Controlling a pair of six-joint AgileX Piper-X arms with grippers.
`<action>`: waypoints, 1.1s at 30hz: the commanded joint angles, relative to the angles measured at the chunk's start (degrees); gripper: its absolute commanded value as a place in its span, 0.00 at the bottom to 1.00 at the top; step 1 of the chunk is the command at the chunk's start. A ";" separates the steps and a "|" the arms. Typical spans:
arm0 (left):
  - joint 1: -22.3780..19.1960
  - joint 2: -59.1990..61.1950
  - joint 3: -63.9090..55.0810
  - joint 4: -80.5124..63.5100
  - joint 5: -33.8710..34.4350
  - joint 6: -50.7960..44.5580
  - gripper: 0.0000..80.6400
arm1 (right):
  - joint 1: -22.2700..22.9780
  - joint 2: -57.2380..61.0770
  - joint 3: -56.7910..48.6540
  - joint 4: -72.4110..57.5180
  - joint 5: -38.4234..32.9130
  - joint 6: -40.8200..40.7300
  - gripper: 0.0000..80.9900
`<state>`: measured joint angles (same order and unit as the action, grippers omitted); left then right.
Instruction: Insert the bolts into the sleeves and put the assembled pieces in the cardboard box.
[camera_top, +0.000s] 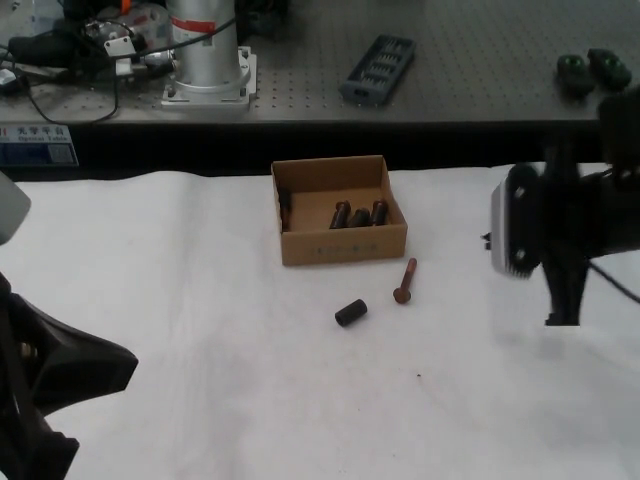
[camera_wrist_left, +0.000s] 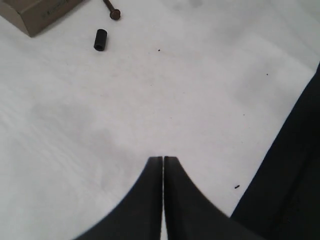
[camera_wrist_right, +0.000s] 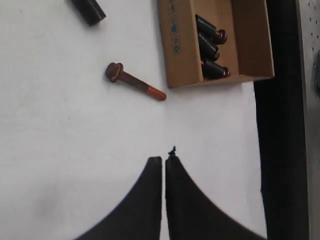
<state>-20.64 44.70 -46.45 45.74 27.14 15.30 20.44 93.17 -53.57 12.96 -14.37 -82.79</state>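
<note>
Print on the cardboard box (camera_wrist_right: 174, 37) too small to read; nothing legible.

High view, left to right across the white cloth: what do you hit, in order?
arm at the left edge → sleeve → bolt → arm at the right edge. The cardboard box is skipped because it spans over both the sleeve and the bolt.

Lab: perforated optical bench (camera_top: 470, 40), tangled cables (camera_top: 45, 55)
</note>
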 joint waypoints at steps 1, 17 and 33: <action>-0.16 -0.52 -0.03 -0.60 0.07 0.90 0.01 | -0.26 3.11 -0.48 -3.75 -3.38 -5.05 0.04; -0.16 -0.52 -0.03 -0.80 -2.63 4.38 0.01 | 3.06 15.90 -2.14 -22.92 -7.19 -20.10 0.37; -0.16 -0.52 -0.03 -0.80 -2.63 5.34 0.01 | 2.88 16.73 -6.07 -16.21 -7.19 -19.95 0.27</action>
<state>-20.64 44.70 -46.45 45.20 24.65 20.08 23.41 109.16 -58.08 -4.87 -20.50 -102.54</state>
